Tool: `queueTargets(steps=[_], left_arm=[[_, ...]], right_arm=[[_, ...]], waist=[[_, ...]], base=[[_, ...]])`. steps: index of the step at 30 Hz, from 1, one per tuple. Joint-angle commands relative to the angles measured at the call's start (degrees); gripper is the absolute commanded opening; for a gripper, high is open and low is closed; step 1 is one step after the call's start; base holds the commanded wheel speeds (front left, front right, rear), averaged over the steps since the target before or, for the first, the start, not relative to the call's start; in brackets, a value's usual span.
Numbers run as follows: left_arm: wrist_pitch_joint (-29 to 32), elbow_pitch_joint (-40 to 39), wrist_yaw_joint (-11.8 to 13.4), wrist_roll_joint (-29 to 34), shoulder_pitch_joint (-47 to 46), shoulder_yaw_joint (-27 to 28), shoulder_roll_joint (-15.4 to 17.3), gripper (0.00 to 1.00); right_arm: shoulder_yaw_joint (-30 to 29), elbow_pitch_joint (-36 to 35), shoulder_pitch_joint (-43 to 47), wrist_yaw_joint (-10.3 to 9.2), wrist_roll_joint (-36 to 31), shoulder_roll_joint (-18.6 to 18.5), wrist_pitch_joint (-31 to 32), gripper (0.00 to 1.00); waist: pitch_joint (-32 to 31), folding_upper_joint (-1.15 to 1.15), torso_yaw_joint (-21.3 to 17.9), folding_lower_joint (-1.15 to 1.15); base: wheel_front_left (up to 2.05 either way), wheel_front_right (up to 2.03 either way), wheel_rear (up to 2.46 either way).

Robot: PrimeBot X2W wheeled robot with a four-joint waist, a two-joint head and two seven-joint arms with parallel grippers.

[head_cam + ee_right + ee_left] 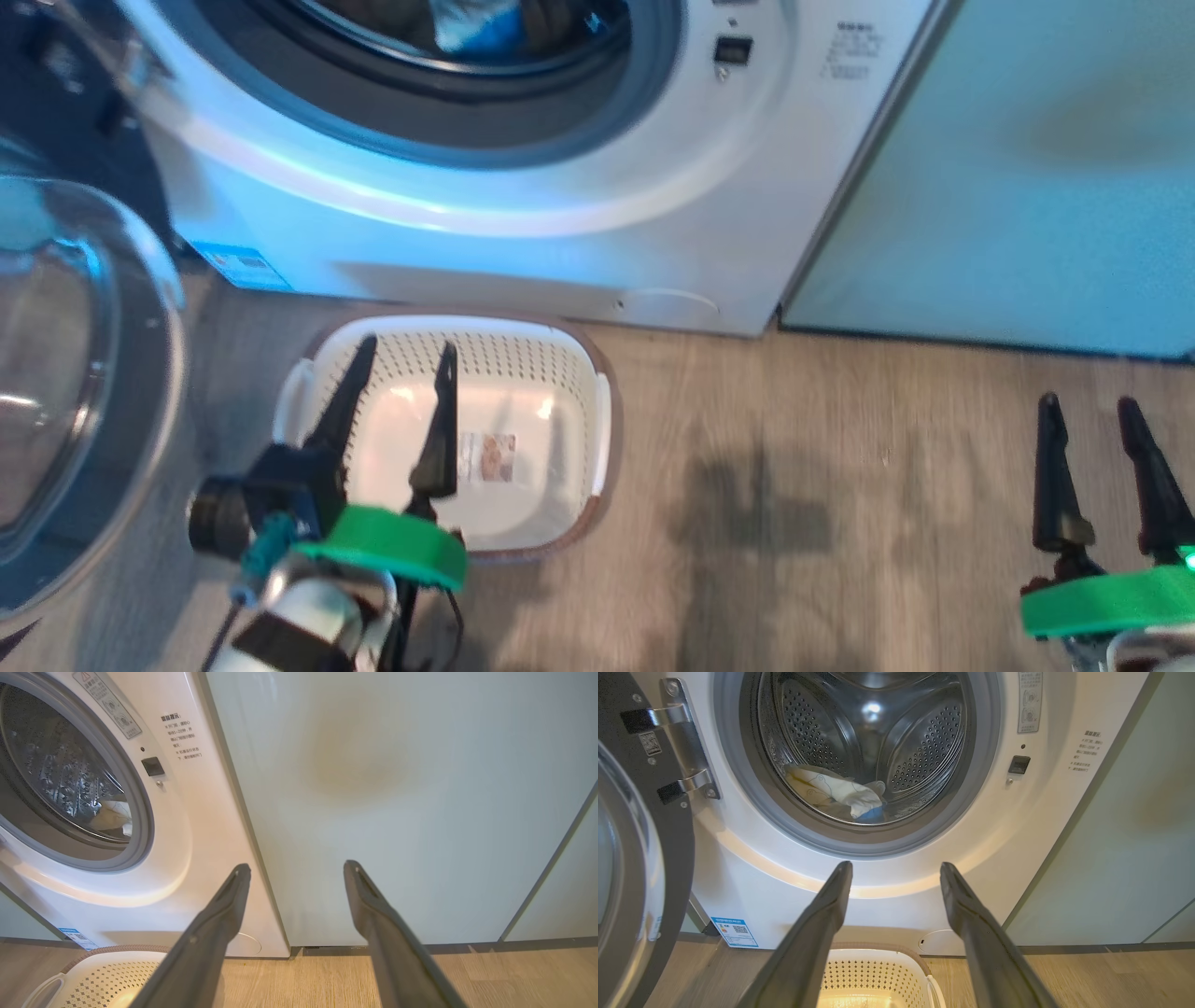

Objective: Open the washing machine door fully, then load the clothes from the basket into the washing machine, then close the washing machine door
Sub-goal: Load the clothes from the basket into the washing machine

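**A:** What are the claws doing, down here in front?

**B:** The left gripper hangs just above the basket. Its fingers are spread as wide as they go, with nothing between them. The right gripper is over the wooden floor, well off to the side, splayed just as wide and also holding nothing.

**A:** And the basket itself?

**B:** It's on the floor, near the foot of the washing machine. I can read the label on its base, and there's no cloth in it.

**A:** So where are the clothes?

**B:** Further in. The clothes, cream with a bit of blue, lie at the bottom of the steel drum. The washing machine door stands swung out on the left, hung on its hinge.

**A:** Loading's done, then?

**B:** I'd say so, and closing the door is the step left. The left arm is the nearer one. It would need to get round to the door's outer face and push it across to the drum mouth, firmly enough to latch. The right one faces the pale green cabinet, out of it.
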Motion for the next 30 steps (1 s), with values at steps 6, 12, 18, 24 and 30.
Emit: queueTargets(steps=[6,12,18,24,30], left_arm=[[-0.6,-2.1,14.1,1.7,3.8,2.4,-0.9,1.00],[-0.6,-2.0,12.5,2.3,6.2,2.4,-1.6,1.00],[-0.6,-1.3,11.0,2.8,7.7,2.5,-2.5,1.00],[-0.6,-0.7,10.0,3.2,8.7,2.5,-2.6,1.00],[-0.6,-0.3,9.5,3.5,9.1,2.9,-2.7,1.00]], right_arm=[[0.3,-4.1,2.7,-0.16,-1.5,-0.5,1.5,1.00],[0.1,-6.0,4.9,-0.16,-2.4,-0.3,2.9,1.00],[0.0,-7.7,6.9,-0.16,-3.2,-0.1,4.0,1.00],[0.2,-8.8,8.4,-0.16,-3.8,0.0,5.0,1.00],[0.5,-9.3,9.1,-0.16,-3.9,0.0,5.5,1.00]], waist=[[-5.9,-0.01,2.6,0.01],[-8.3,-0.01,3.0,0.01],[-10.5,-0.01,3.2,0.01],[-12.0,-0.01,3.2,0.01],[-12.9,-0.01,3.1,0.01]], base=[[0.00,0.00,0.00],[0.00,0.00,0.00],[0.00,0.00,0.00],[0.00,0.00,0.00],[0.00,0.00,0.00]])
